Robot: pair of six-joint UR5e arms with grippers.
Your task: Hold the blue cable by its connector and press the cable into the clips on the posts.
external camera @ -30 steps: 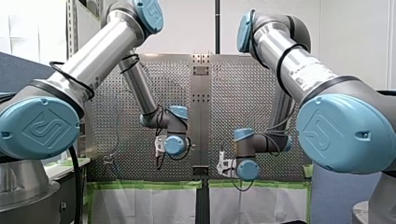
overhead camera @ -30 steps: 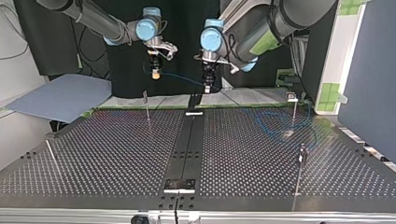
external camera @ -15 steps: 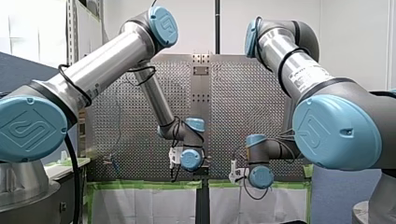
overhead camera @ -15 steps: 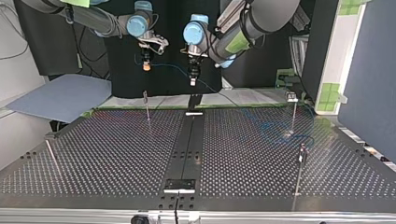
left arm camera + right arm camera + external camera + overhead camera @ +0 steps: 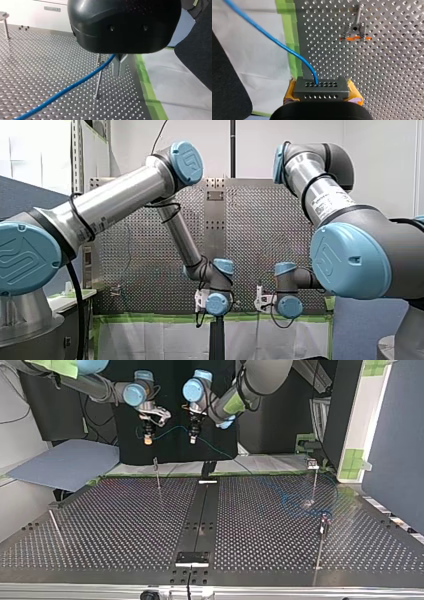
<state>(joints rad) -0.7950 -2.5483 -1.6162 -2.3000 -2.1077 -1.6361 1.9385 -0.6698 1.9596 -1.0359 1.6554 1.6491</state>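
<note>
Aloft, connector (image 5: 321, 87) tight in right gripper (image 5: 147, 438), blue cable (image 5: 67, 88) tight in left gripper (image 5: 119, 67).

The cable (image 5: 287, 50) is bright blue. Green tape (image 5: 289, 37) edges the silver table (image 5: 387, 75), dotted all over with even rows of holes. An orange-marked clip (image 5: 354, 38) stands at twelve o'clock from the yellow pads (image 5: 355, 92).

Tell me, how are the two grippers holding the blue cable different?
My right gripper has yellow pads; my left gripper has bare metal fingers. The blue cable ends at my right gripper, but passes through my left gripper and runs on down to the table. Both are shut on the same cable, up above the table.
</note>
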